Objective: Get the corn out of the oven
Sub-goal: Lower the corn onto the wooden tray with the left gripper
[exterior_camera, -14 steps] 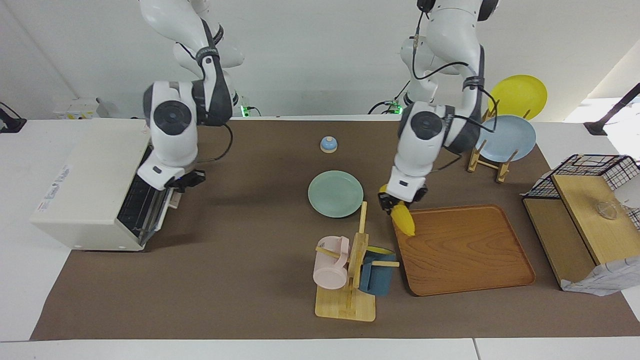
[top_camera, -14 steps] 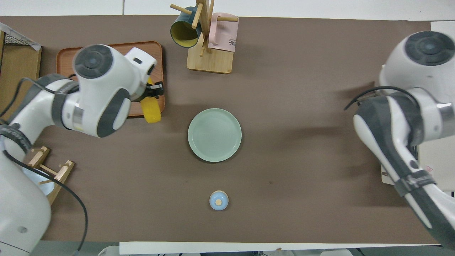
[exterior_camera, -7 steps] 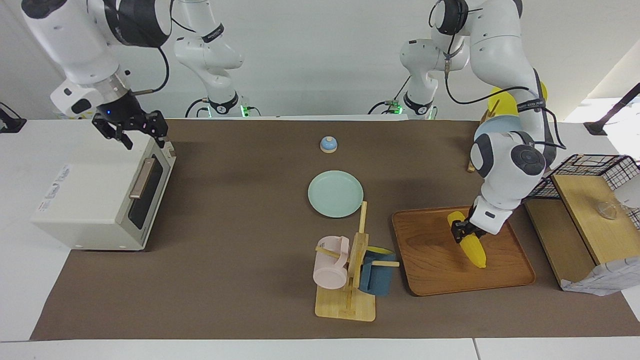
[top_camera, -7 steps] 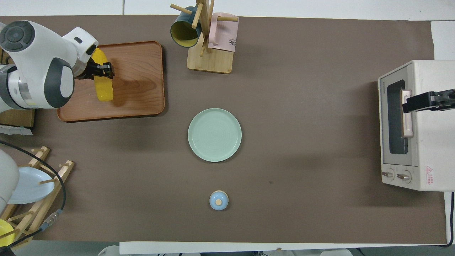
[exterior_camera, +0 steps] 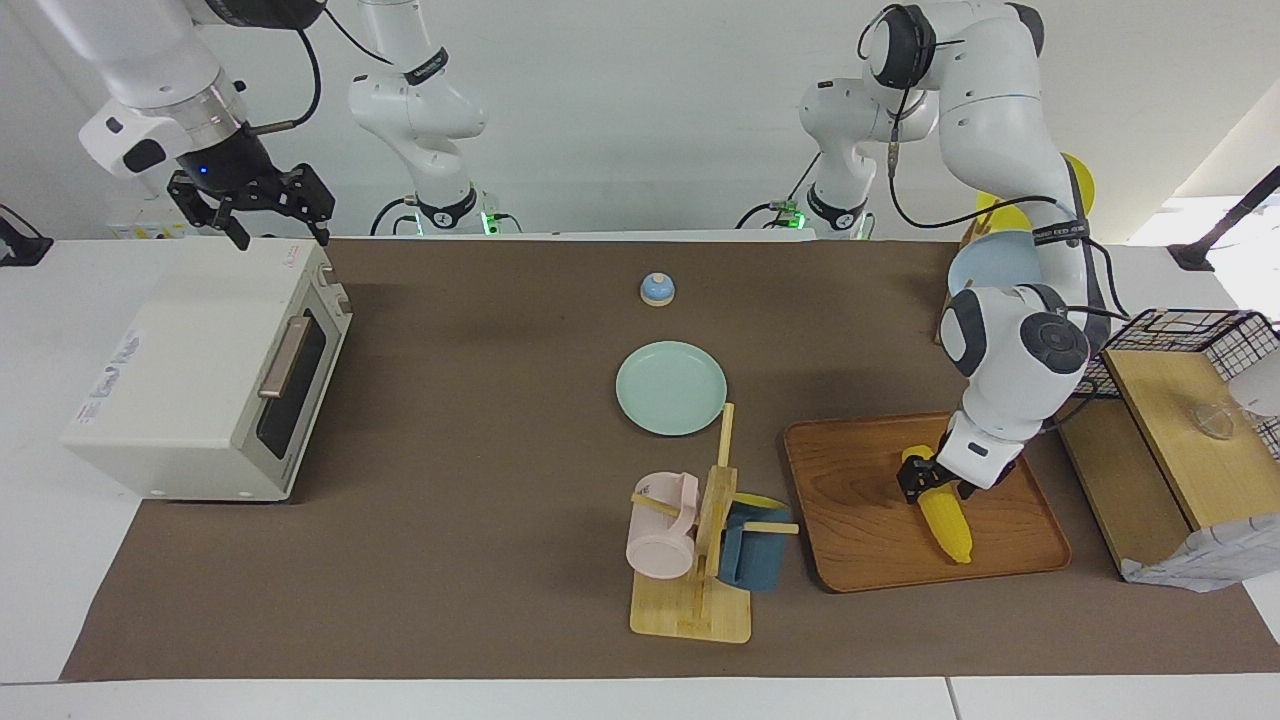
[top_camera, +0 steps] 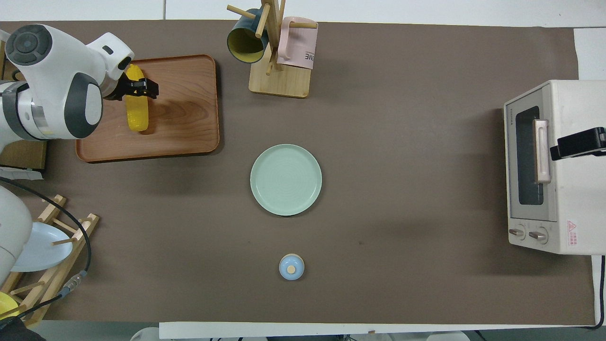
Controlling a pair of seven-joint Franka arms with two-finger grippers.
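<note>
The yellow corn (exterior_camera: 946, 517) lies along the wooden tray (exterior_camera: 860, 545) toward the left arm's end of the table. My left gripper (exterior_camera: 923, 480) is low over the tray and opening around the end of the corn nearer to the robots; in the overhead view its fingers (top_camera: 152, 88) straddle the corn (top_camera: 136, 113). The cream-white oven (exterior_camera: 190, 350) stands at the right arm's end, its dark glass door closed and the tan handle (exterior_camera: 284, 357) up. My right gripper (exterior_camera: 255, 205) hangs open and empty above the oven's top (top_camera: 575, 199).
A green plate (exterior_camera: 671, 388) lies mid-table, a small blue knobbed lid (exterior_camera: 657, 289) nearer to the robots. A mug tree (exterior_camera: 700, 540) with pink and blue mugs stands beside the tray. A plate rack (exterior_camera: 975, 270), a wire basket (exterior_camera: 1190, 335) and a wooden box are at the left arm's end.
My left gripper carried the corn from the tray's edge over the tray and lowered it onto the wood. My right arm left the oven's front, the door shut, and the gripper rose above the oven.
</note>
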